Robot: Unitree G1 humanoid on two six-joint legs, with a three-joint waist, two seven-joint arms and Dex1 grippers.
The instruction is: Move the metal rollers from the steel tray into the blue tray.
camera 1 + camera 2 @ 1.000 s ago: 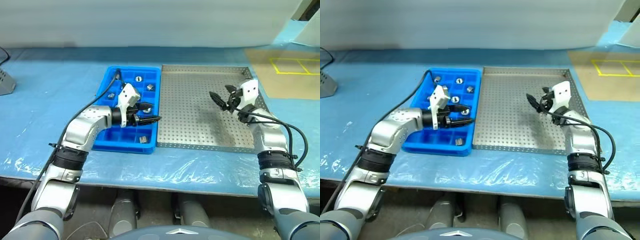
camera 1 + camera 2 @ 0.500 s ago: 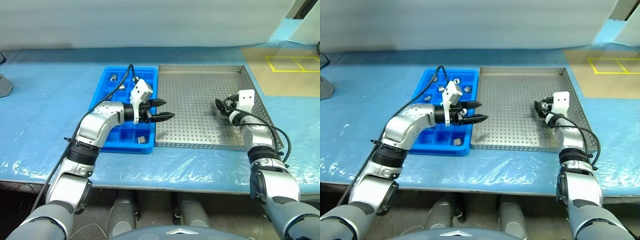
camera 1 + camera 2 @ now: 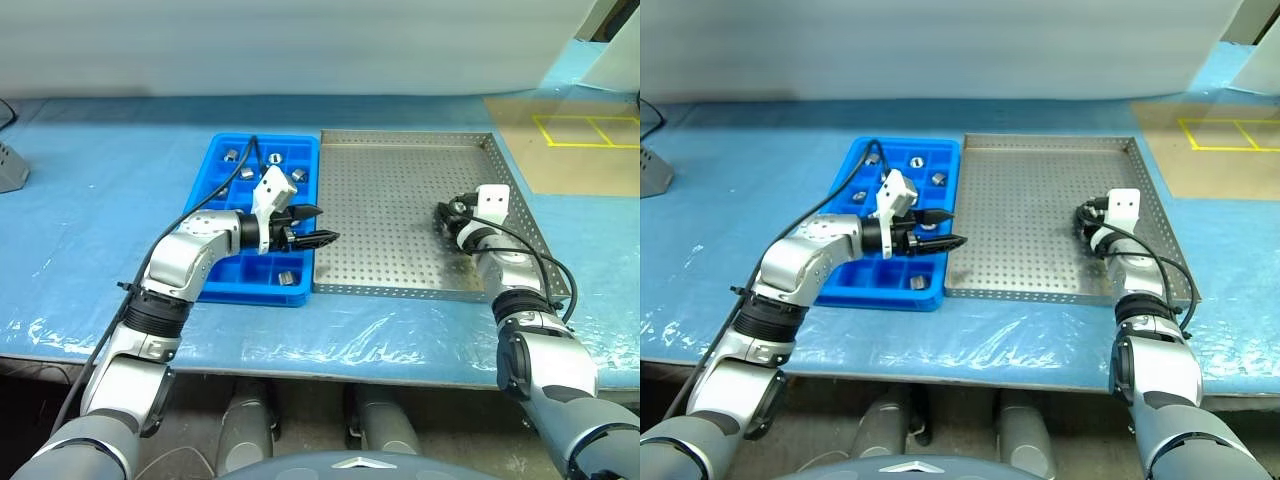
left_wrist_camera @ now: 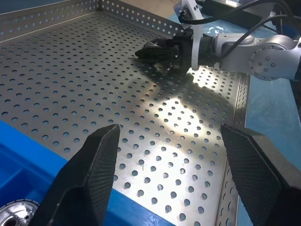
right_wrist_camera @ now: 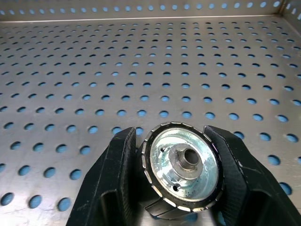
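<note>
Item: right gripper (image 5: 181,186), low over the right-hand part of the steel tray (image 3: 390,215), its two black fingers (image 5: 120,183) pressed against opposite sides of one metal roller (image 5: 183,168); the roller's ribbed rim fills the gap between the pads, its hollow hub facing the wrist camera, so the pincer reads as clamped on this piece. Item: left gripper (image 3: 315,226), poised at the seam where the blue tray (image 3: 215,285) meets the steel tray, fingers spread well apart with nothing between them. Item: blue tray, left of the steel tray and touching it along one long edge; several rollers (image 3: 247,173) sit singly in its far compartments and one in a near compartment (image 3: 285,278). Item: steel tray floor, perforated, with no loose roller visible apart from the gripped one. Step in hand, as judged: securing and lifting the roller. Handling note: the piece is round and smooth, seized on its curved rim, so it may twist or squirt out if the pads sit off-centre; best raised straight up, clear of the low rim, before any sideways travel. Carry leftward, over the shared edge. Choose a vacant compartment, lower close to its floor, then release. The waiting left gripper stands across that route and needs clearance.
</note>
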